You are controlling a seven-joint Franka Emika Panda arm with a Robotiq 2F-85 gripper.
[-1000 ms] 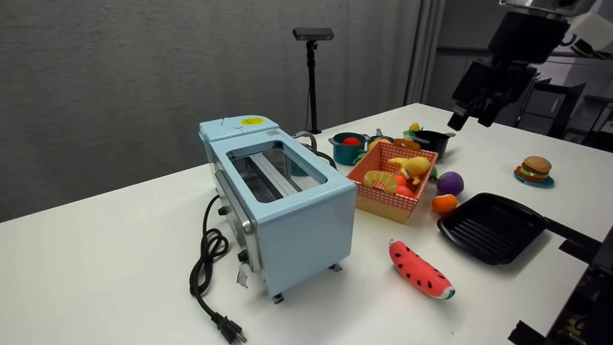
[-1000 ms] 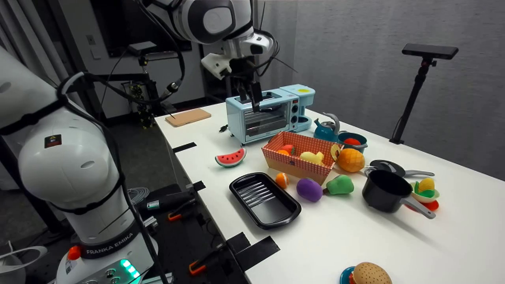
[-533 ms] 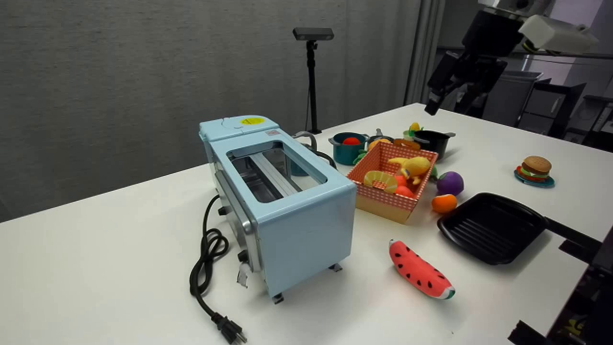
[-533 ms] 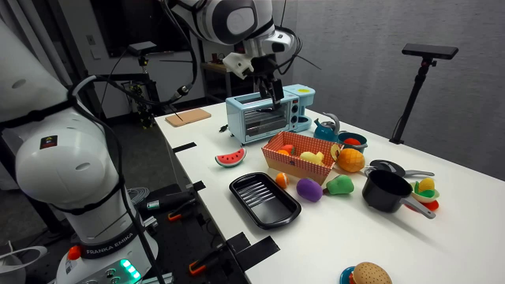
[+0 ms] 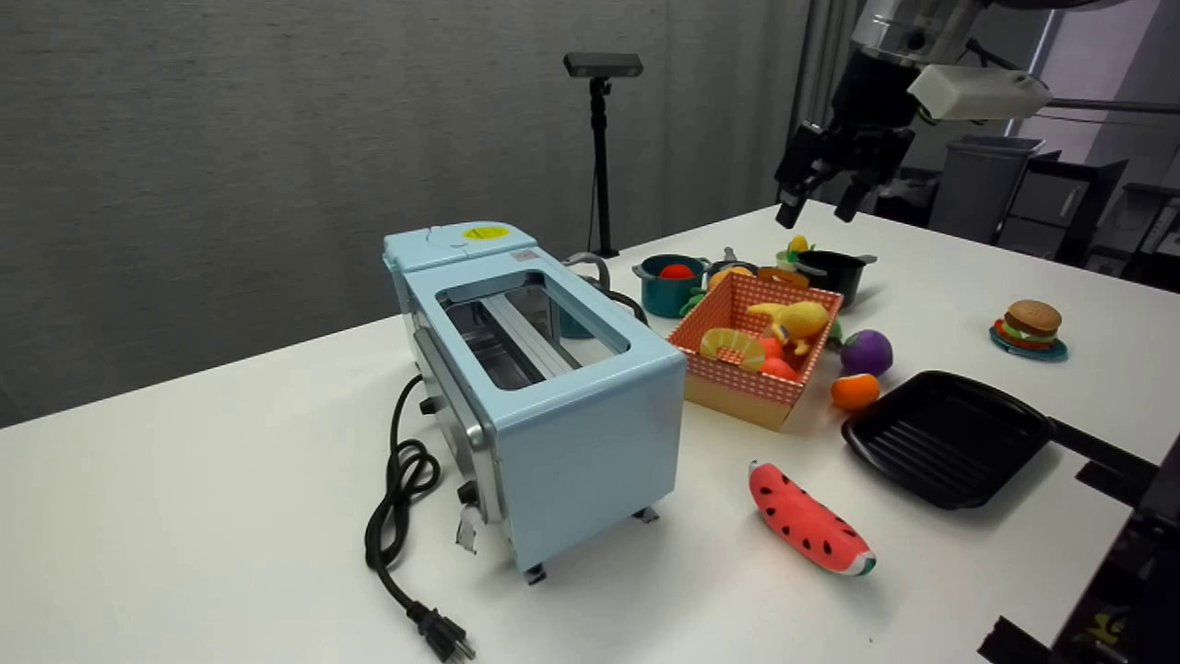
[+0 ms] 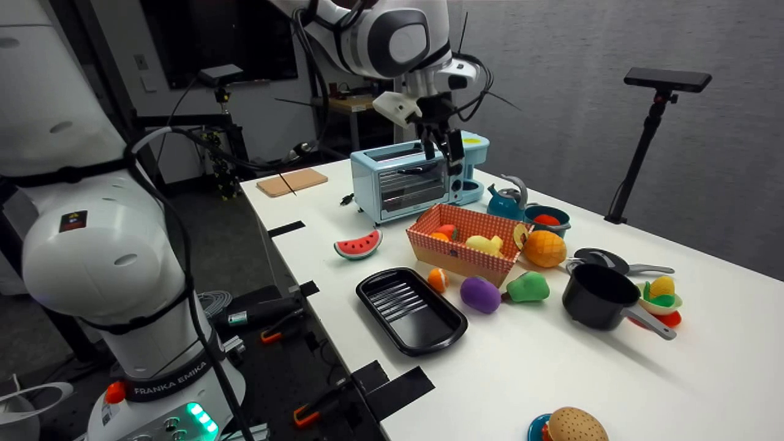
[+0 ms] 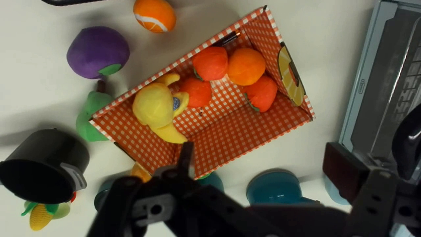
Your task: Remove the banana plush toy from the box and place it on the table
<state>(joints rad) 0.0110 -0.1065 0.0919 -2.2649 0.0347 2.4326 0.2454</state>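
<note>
1. The jaws stood spread wide, pinching nothing; in the wrist view their line ran from 9 to 3 o'clock.
2. In both exterior views the gripper [image 5: 817, 214] hung higher than the box [image 5: 733, 397] and apart from it.
3. The banana plush toy [image 7: 154, 105] lay inside the box, toward its 8 o'clock end — at about 10 o'clock from the jaws' midpoint in the wrist view, with the finger [image 7: 186, 157] on the 9 o'clock side looking nearer.
4. Its long axis was hard to settle: a round bulge showed, and tapering ends reached to roughly 1 and 5 o'clock.
5. The coming move seemed to call for a shift toward 10, then a descent; the jaw line crossed that 1-to-5 spread, so little turning looked needed.
6. A red toy fruit [image 7: 198, 93] sat beside the toy at 2 to 3 o'clock, touching or not I could not tell — it might get pinched too.
7. Setting the toy on the table [image 6: 539, 361] was not yet begun.
</note>
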